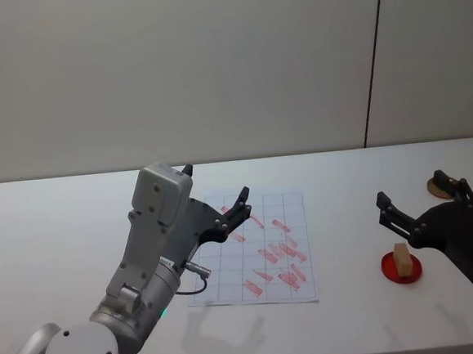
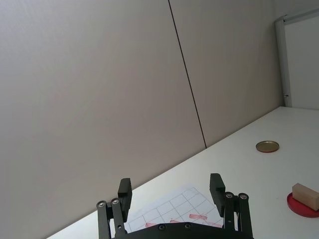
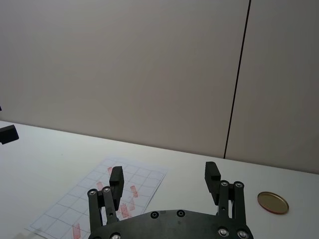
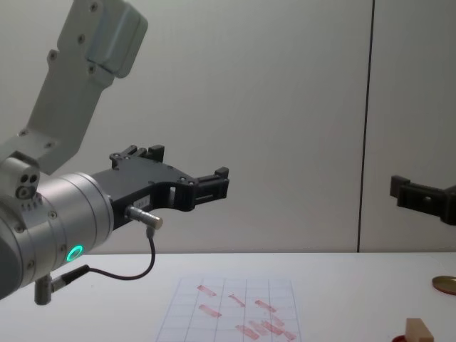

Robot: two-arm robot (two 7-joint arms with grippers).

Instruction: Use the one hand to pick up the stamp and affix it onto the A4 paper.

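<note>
The stamp (image 1: 402, 260), a small tan wooden block, lies on its side on a red round ink pad (image 1: 389, 268) at the table's right. It also appears in the left wrist view, stamp (image 2: 305, 195), and low in the chest view, stamp (image 4: 419, 330). The A4 paper (image 1: 228, 282) lies flat at the centre, gridded, with several reddish marks. My right gripper (image 1: 412, 189) hovers open and empty above and just behind the stamp, well clear of the table. My left gripper (image 1: 217, 185) hangs open and empty over the paper's left part, raised high.
A round gold disc (image 1: 435, 186) lies behind the right gripper near the table's far right; the same gold disc (image 3: 272, 202) shows in the right wrist view. A plain wall with a dark vertical seam stands behind the white table (image 1: 60, 232).
</note>
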